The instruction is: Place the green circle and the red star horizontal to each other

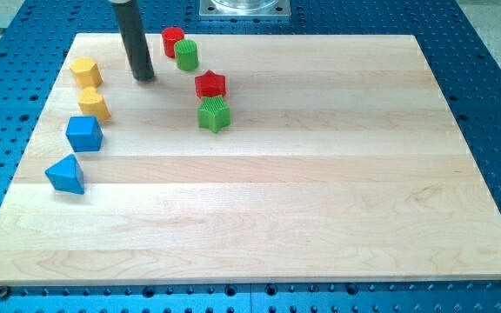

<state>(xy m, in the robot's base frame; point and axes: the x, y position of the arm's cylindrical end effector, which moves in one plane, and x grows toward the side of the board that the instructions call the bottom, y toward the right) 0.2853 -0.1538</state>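
The green circle (187, 55) stands near the view's top, touching a red cylinder-like block (173, 41) just up and left of it. The red star (210, 85) lies a little lower and to the right of the green circle. A green star (214, 114) sits directly below the red star, touching it. My tip (144, 77) rests on the board to the left of the green circle and slightly lower, apart from every block.
At the view's left stand a yellow hexagon (85, 71), a yellow block (94, 104), a blue block (84, 134) and a blue triangle (66, 175). The wooden board (320, 191) lies on a blue perforated table.
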